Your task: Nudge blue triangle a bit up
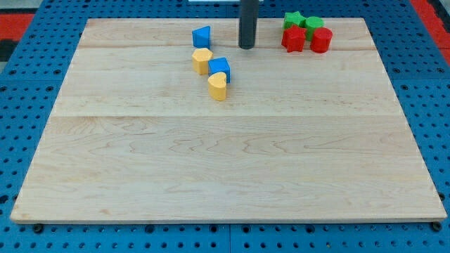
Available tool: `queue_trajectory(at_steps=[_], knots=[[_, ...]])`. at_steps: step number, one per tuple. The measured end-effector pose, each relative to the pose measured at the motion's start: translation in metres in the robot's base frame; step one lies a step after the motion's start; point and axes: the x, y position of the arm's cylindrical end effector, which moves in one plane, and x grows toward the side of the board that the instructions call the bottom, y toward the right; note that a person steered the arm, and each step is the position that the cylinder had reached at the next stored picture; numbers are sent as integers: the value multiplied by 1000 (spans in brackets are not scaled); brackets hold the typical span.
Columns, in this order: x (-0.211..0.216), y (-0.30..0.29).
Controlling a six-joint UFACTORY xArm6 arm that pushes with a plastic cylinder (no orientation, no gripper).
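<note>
The blue triangle (202,36) lies near the top edge of the wooden board (225,154), left of centre. My tip (247,47) rests on the board to the right of the blue triangle, apart from it. Just below the triangle sit a yellow hexagon-like block (202,60), a blue cube (219,69) and a yellow heart-shaped block (218,86), close together in a diagonal row.
At the view's top right stand a green star (293,20), a green block (313,25), a red star-like block (293,39) and a red cylinder (321,40), clustered. The board lies on a blue pegboard (28,105).
</note>
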Motion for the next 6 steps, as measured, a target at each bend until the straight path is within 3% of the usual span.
queue_trajectory(at_steps=[2, 3, 4, 5, 6], knots=[[39, -84], [76, -105], [83, -125], [30, -101], [0, -34]])
